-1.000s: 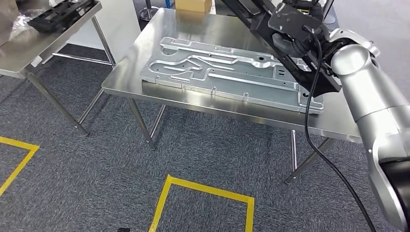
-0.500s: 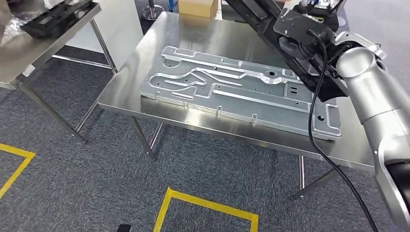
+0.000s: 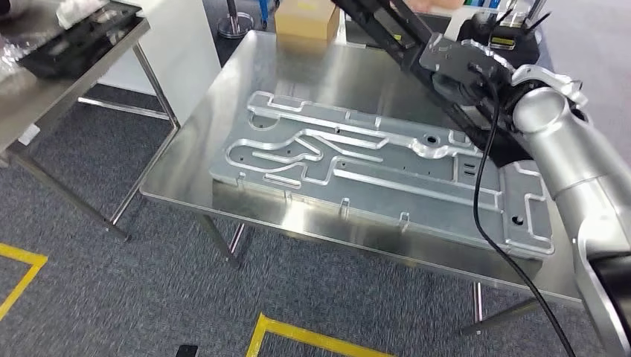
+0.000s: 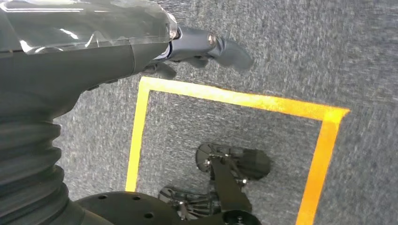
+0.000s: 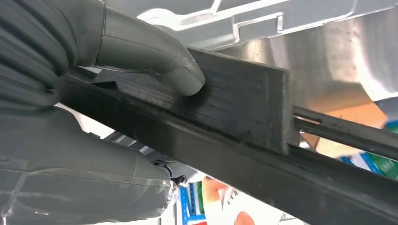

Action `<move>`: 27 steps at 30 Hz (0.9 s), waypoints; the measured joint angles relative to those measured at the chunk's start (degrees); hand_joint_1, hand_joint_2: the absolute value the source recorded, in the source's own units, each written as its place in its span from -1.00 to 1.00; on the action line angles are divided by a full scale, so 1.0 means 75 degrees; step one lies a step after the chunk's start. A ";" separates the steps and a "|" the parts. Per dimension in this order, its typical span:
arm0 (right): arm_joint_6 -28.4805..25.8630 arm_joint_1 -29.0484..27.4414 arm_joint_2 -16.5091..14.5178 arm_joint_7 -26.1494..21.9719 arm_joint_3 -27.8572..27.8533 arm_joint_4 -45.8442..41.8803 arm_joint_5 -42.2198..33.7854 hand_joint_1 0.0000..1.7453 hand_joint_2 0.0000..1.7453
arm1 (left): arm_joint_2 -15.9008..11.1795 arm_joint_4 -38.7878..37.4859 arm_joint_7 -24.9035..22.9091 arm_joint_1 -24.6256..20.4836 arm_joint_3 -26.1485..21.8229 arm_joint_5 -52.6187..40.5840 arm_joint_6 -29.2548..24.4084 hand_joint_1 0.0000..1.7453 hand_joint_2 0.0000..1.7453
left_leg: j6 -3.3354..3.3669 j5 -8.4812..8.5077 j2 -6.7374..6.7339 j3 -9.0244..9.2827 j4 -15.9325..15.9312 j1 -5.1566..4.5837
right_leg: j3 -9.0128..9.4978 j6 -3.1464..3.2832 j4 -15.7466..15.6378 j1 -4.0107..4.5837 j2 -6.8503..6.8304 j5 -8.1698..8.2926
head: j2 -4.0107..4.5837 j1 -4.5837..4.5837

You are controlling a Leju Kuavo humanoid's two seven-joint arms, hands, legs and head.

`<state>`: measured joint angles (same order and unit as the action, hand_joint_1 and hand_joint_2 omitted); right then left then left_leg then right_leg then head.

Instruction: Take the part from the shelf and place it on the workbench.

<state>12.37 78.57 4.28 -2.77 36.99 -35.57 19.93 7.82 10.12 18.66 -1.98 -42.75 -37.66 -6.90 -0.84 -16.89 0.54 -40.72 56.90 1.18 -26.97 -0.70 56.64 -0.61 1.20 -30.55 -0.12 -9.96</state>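
**Head view: black part held over the workbench's far right side**

Head view is the frame in which the key relation is read. The black part (image 3: 417, 56), a long flat frame, is gripped by the right hand (image 3: 465, 74) and hangs above the workbench (image 3: 186, 167), over its far right side. Its long axis is seen to run on a slant, from the far edge of the workbench down toward the near right, crossing above the right end of the large grey metal panel (image 3: 372, 167) that lies flat on the workbench. The part is not yet set down; whether its lower end touches the panel cannot be told, since the right arm hides it.

From the right wrist view, the thumb (image 5: 155, 56) is seen pressed flat on the part's broad black face, with the rest of the hand wrapped under the bar, so the hand is clamped on the part.

The left hand (image 4: 206, 47) is seen hanging over the carpet floor (image 4: 305, 56), near a yellow tape square (image 4: 234, 98), fingers loosely apart and holding nothing. It is well apart from the workbench, so the placing is judged to fall to the right hand alone: the part would be lowered and levelled onto the workbench.

A cardboard box (image 3: 306, 18) stands at the far edge of the workbench. No brand, label or writing can be read anywhere.
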 joint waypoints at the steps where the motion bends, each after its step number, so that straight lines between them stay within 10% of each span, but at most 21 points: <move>1: -0.0010 -0.0002 0.0001 -0.0007 0.0006 0.0026 0.0015 1.00 1.00 | -0.0001 0.0000 0.0004 -0.0010 -0.0006 0.0000 -0.0003 -1.00 1.00 | 0.0003 -0.0030 0.0017 -0.0006 0.0002 -0.0003 | 0.0008 -0.0006 -0.0031 -0.0004 -0.0012 -0.0001 | -0.0001 -0.0002; 27: -0.0026 -0.0315 -0.0149 -0.0201 0.0190 0.0751 0.0734 1.00 1.00 | -0.0003 0.0000 -0.0020 -0.0048 -0.0141 -0.0071 0.0133 -1.00 1.00 | 0.0095 -0.0125 0.0118 0.0033 0.0010 -0.0023 | 0.0222 -0.0091 -0.0309 -0.0014 -0.0071 -0.0125 | -0.0001 -0.0004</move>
<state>12.18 76.21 3.17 -4.28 38.41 -29.93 25.43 7.80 10.12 18.51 -2.34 -43.81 -38.20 -5.90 -0.13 -17.83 1.43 -40.47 56.97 1.01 -25.31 -1.39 54.33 -0.72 0.66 -31.49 -0.13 -9.99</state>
